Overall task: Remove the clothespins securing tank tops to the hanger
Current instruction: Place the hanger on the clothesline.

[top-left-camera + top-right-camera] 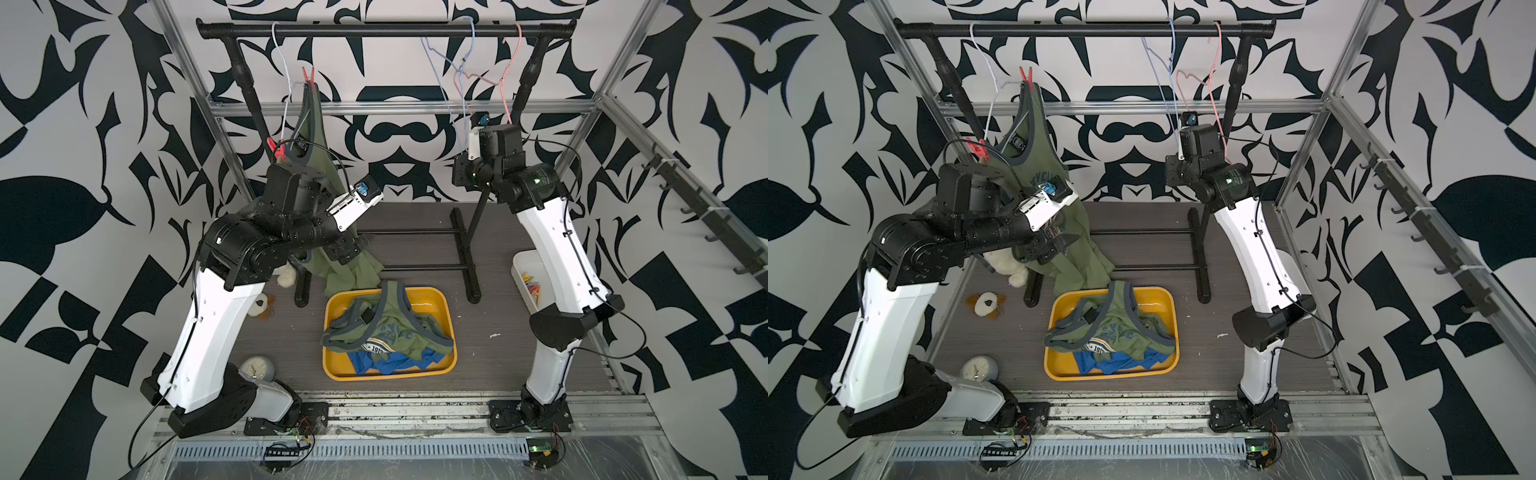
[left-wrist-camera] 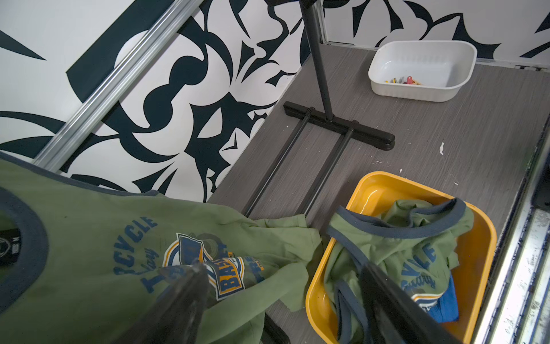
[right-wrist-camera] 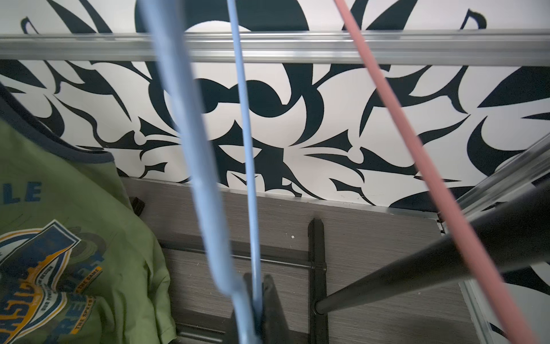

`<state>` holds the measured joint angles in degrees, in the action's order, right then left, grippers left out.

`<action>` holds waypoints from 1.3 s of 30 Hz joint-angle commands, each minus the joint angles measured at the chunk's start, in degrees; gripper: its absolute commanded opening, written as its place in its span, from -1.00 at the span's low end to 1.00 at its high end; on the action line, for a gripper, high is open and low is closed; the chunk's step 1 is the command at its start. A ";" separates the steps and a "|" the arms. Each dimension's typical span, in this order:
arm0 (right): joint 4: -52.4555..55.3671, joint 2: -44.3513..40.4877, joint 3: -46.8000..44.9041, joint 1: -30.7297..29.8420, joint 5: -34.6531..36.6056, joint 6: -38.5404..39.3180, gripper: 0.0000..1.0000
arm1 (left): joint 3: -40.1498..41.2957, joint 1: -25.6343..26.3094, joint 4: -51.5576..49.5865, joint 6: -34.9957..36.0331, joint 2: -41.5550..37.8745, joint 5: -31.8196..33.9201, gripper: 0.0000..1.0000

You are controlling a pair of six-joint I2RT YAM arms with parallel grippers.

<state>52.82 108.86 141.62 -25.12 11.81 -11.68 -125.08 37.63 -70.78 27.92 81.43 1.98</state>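
In both top views, an upper clothespin [image 1: 308, 75] and a lower clothespin [image 1: 279, 148] are seen pinning the hanging green tank top [image 1: 1036, 129] to a white hanger [image 1: 286, 110].

In the left wrist view, the left claw [image 2: 282, 297] is shown wide open and empty above the shirt's print.

In the right wrist view, the right claw [image 3: 258, 297] is clamped on a blue hanger [image 3: 247, 149].

The pins are judged light, stiff and springy, best squeezed at their flared tails.

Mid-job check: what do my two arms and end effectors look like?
Both the left arm and right arm have glossy white shells, black joints and black cables clipped along them. A green light glows on a right-arm joint. The left end effector and right end effector have dark, tapered fingers.
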 commanded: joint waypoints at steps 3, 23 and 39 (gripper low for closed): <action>-1.23 -1.14 2.18 0.52 -2.57 -1.98 -1.00 | -0.89 0.08 -0.68 0.53 -1.04 0.25 0.68; -9.23 -19.09 -17.97 0.33 -5.87 -4.06 -0.15 | -19.11 0.08 14.37 -4.46 -0.01 16.57 0.78; -14.20 -35.29 -34.01 -1.43 -14.70 -8.76 -0.15 | -1.68 -10.75 25.56 -11.81 -10.85 28.79 0.79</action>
<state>42.81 76.07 109.38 -25.85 -0.62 -19.18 -127.96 28.32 -49.74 19.20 72.14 28.40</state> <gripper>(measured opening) 0.425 0.895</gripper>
